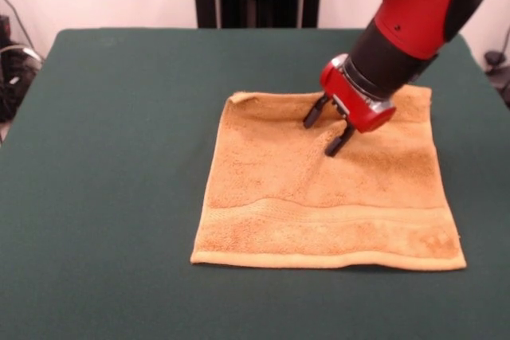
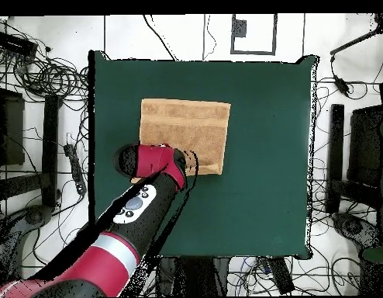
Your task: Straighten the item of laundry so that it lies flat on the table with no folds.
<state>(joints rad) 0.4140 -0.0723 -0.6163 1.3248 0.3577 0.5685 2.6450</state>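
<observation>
A golden-orange towel (image 1: pixel 327 189) lies spread on the dark green table (image 1: pixel 111 157), right of the table's middle in the front view and a little toward the near side. It is opened out to a roughly square shape. Its near hem runs almost straight across, with a woven border band just behind it. The left edge slants outward toward the near side, so the near end looks wider than the far end. At the far left corner the cloth is slightly rumpled, with a small turned lip along the edge. A shallow wave crosses the middle of the towel; a ridge also runs through the cloth at the fingers.

The red and black arm (image 1: pixel 414 13) comes down from the upper right and ends in the pincer (image 1: pixel 327 131), which sits over the far half of the towel. Its two dark fingers (image 1: pixel 313 112) are spread apart, nothing between them, and their tips point down at the cloth; whether they actually touch it cannot be told.

In the overhead view the towel (image 2: pixel 187 128) lies in the upper middle part of the table (image 2: pixel 264 194), and the arm (image 2: pixel 140 209) reaches up from the lower left, its red wrist covering the towel's lower left corner. The pincer is hidden under the wrist there. Cables (image 2: pixel 39 70) and stands crowd the floor around the table.
</observation>
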